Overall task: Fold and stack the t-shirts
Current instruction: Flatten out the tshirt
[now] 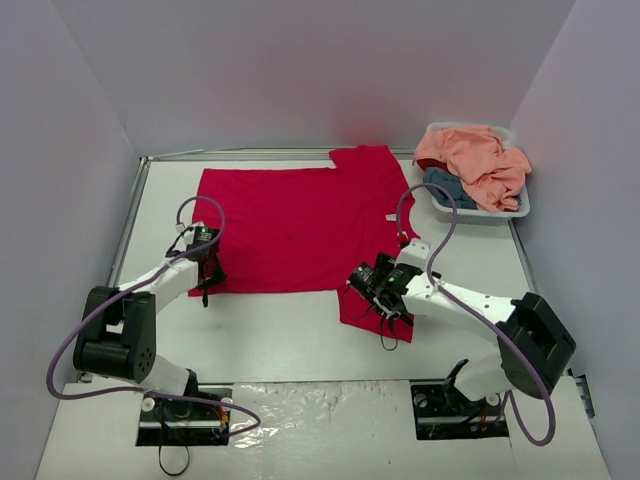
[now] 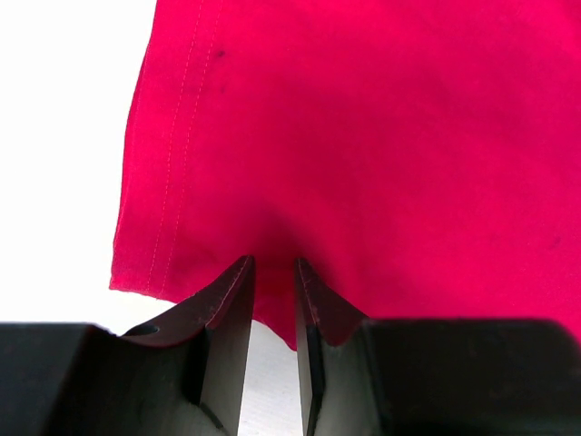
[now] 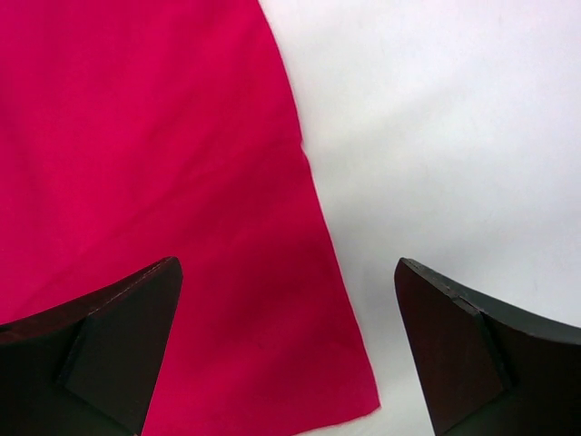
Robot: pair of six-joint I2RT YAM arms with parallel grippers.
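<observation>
- Top view: one red t-shirt [image 1: 300,225] is lying spread flat on the table [image 1: 280,335], hem to the left and neck to the right. No fold is showing in it yet.
- Top view: no stack is forming anywhere, so I judge the task is only just beginning.
- Top view: the white basket [image 1: 522,207] is sitting at the far right, close beside the red shirt. It is holding one peach-pink t-shirt [image 1: 480,160] crumpled over one teal t-shirt [image 1: 445,186] and one dark red t-shirt. Anything beneath them is hidden.
- Top view, count: four t-shirts showing, one basket, two arms. All four shirts are waiting to be folded and stacked.
- Top view: the left gripper [image 1: 205,283] is sitting at the near hem corner, and the right gripper [image 1: 368,287] is hanging over the near sleeve.
- Left wrist view: the left gripper [image 2: 272,263] is slightly open over the red t-shirt [image 2: 381,136] near its stitched hem. The cloth is puckering toward the narrow gap between the jaws, with bare table [image 2: 64,136] beside it.
- Right wrist view: the right gripper [image 3: 286,263] is standing with jaws spread wide, grasping nothing. It is straddling the edge of the red t-shirt [image 3: 136,136], one finger over cloth, the other over table [image 3: 454,118].
</observation>
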